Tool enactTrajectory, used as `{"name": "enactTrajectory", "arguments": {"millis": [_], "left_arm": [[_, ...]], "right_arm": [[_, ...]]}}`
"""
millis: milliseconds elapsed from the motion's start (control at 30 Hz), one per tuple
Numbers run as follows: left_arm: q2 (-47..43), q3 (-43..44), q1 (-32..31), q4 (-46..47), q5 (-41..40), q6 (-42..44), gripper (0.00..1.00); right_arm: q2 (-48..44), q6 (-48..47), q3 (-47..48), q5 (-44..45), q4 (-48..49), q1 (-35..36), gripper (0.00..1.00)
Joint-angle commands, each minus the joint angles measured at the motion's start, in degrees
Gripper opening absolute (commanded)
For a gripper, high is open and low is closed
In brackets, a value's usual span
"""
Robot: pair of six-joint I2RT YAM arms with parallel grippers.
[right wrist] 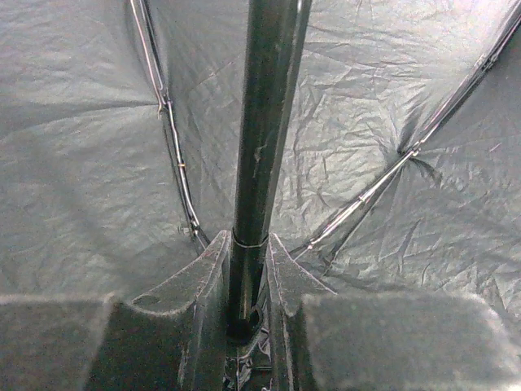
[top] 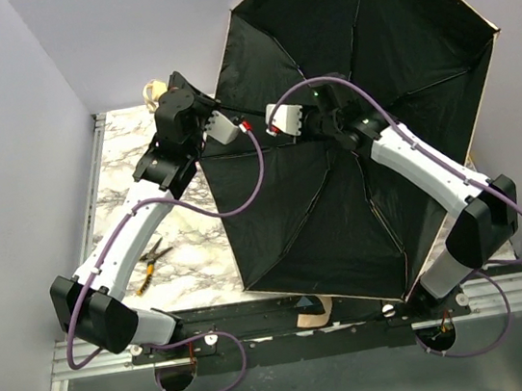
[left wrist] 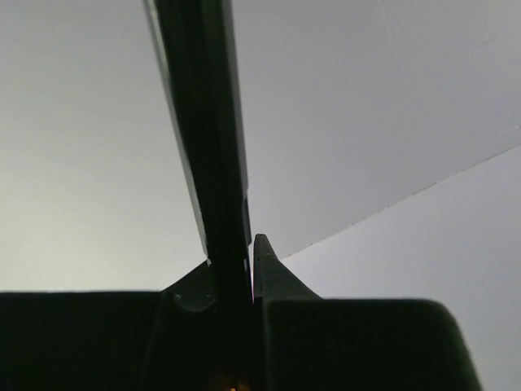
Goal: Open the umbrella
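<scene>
The umbrella point(top: 357, 46) stands open, tipped on its side over the right half of the table, its black lining and thin ribs facing the camera and a peach edge along its rim. Its cream handle point(top: 154, 96) shows at the far left. My left gripper point(top: 179, 85) is shut on the black shaft point(left wrist: 207, 138) near the handle. My right gripper point(top: 326, 120) is part open around the shaft point(right wrist: 264, 122) closer to the canopy; in the right wrist view the fingers point(right wrist: 210, 261) are around the shaft, with lining point(right wrist: 81, 163) and ribs behind.
A marble table top point(top: 132, 175) lies under the arms. A hand tool with red and black grips point(top: 151, 264) lies at the near left beside the left arm. Pale walls close in the left, back and right.
</scene>
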Motion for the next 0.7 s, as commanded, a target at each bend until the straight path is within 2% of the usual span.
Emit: {"name": "enactTrajectory", "arguments": {"millis": [0, 300, 667], "left_arm": [[-7.1, 3.0, 8.1, 4.5, -13.1, 2.6, 0.0], [-7.5, 3.5, 9.9, 3.0, -12.8, 1.6, 0.0], [-7.6, 6.1, 13.4, 1.6, -11.0, 1.1, 0.0]], "right_arm": [[1.4, -5.9, -5.0, 20.0, -14.6, -10.2, 0.23], [4.6, -10.1, -4.8, 21.8, -13.3, -15.1, 0.26], [7.3, -15.3, -6.6, 25.6, -9.3, -19.9, 0.25]]}}
